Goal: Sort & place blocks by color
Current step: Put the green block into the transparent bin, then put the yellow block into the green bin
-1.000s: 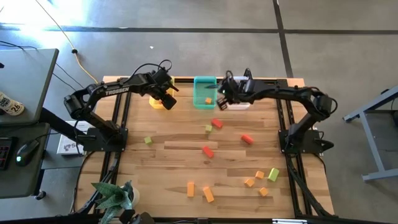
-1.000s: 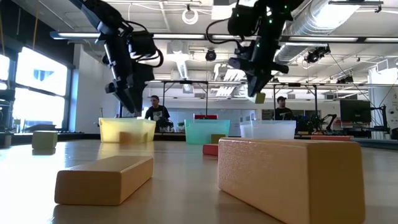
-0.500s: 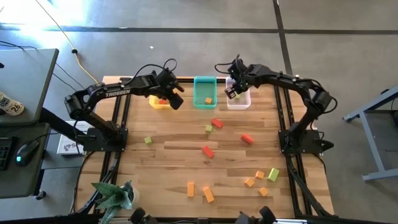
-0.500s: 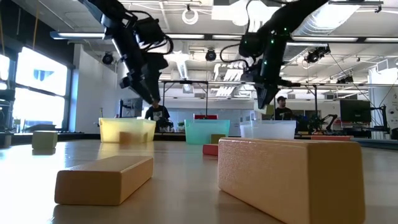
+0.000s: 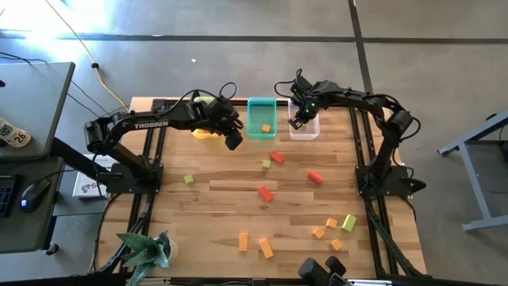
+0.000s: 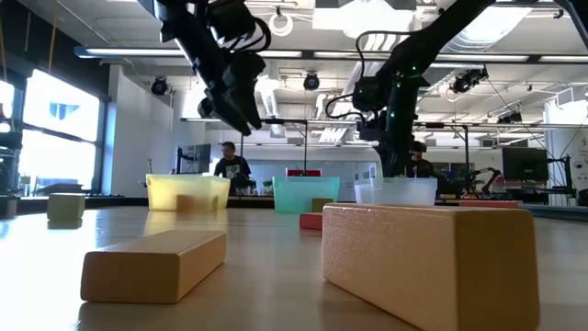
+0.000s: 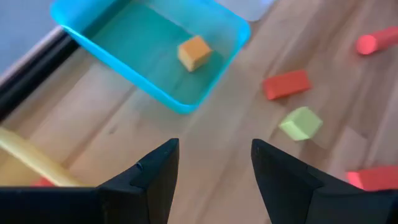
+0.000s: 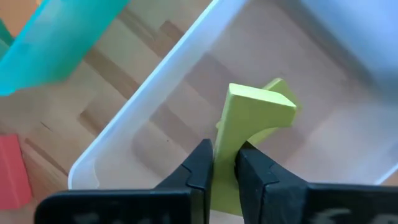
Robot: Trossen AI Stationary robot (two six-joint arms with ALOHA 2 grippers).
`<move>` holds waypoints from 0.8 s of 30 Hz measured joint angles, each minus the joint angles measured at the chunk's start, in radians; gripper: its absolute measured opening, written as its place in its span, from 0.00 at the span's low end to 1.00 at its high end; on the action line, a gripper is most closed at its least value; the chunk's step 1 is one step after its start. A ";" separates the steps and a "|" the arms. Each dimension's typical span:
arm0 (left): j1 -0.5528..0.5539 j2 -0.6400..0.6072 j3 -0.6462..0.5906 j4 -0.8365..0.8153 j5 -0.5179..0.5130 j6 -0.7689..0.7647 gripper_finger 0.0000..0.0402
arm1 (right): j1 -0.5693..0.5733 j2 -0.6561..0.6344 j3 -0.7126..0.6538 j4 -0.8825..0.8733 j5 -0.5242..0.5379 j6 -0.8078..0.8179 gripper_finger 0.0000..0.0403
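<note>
My right gripper (image 8: 224,152) is shut on a light green block (image 8: 249,118) over the clear bin (image 5: 305,132) at the table's far edge. My left gripper (image 7: 214,165) hangs open and holds nothing, above the wood on the near side of the gap between the yellow bin (image 5: 202,133) and the teal bin (image 5: 262,119). An orange cube (image 7: 194,53) lies on the teal bin's floor. Red (image 5: 265,193), orange (image 5: 244,241) and light green (image 5: 189,179) blocks lie scattered on the table. My right gripper pinches the light green block between its two fingers (image 8: 200,165), on two opposite faces at its upper end (image 8: 225,163). The fingers come from above, pointing steeply down. The block hangs below them inside the clear bin's outline; whether it touches the bin's floor I cannot tell.
The three bins stand side by side along the far edge. A red block (image 7: 286,84) and a light green cube (image 7: 301,122) lie just on the near side of the teal bin. Several orange blocks and a green one (image 5: 349,223) lie at the near right. A potted plant (image 5: 143,250) stands at the near left corner.
My right gripper has carried the green block from the gap beside the teal bin toward the table's right, over the clear bin, has sunk and has turned its wrist. My left gripper, open throughout, has left the yellow bin and gone toward the table's right and up.
</note>
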 joint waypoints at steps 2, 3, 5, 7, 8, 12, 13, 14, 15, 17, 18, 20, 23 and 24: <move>-0.023 0.000 0.000 0.002 0.000 -0.028 0.47 | -0.002 0.000 0.000 0.001 0.000 -0.020 0.09; -0.035 0.000 0.000 0.002 0.000 -0.043 0.47 | -0.003 0.000 0.000 0.000 0.000 -0.030 0.09; -0.056 0.000 0.000 0.002 0.000 -0.073 0.47 | -0.004 0.000 0.000 0.000 0.000 -0.039 0.09; -0.077 0.000 0.000 0.002 0.000 -0.101 0.47 | -0.004 0.000 0.000 0.000 0.000 -0.044 0.10; -0.087 0.000 0.000 0.002 0.000 -0.115 0.47 | -0.004 0.000 0.000 0.001 0.000 -0.050 0.10; -0.124 0.000 0.000 0.002 0.000 -0.169 0.47 | -0.004 0.000 0.000 0.002 0.000 -0.063 0.14; -0.132 0.000 0.000 0.002 0.000 -0.178 0.47 | -0.004 0.000 0.000 0.006 0.000 -0.076 0.16; -0.139 0.000 0.000 0.002 0.000 -0.189 0.47 | -0.004 0.000 0.000 0.012 0.000 -0.082 0.18; -0.146 0.000 0.000 0.002 0.000 -0.197 0.47 | -0.004 0.000 0.000 0.018 0.002 -0.083 0.21; -0.158 0.000 0.000 0.002 0.014 -0.203 0.47 | -0.004 0.000 0.000 0.030 0.017 -0.078 0.26; -0.163 0.000 0.000 0.002 0.031 -0.204 0.47 | -0.004 0.000 0.000 0.036 0.028 -0.078 0.29; -0.174 0.000 0.000 0.002 0.061 -0.228 0.47 | -0.004 -0.001 0.000 0.038 0.050 -0.078 0.34; -0.194 0.000 0.000 0.002 0.073 -0.275 0.47 | -0.004 -0.010 0.000 0.037 0.052 -0.077 0.40; -0.202 0.000 0.000 0.002 0.070 -0.286 0.47 | -0.004 -0.015 0.000 0.037 0.049 -0.073 0.41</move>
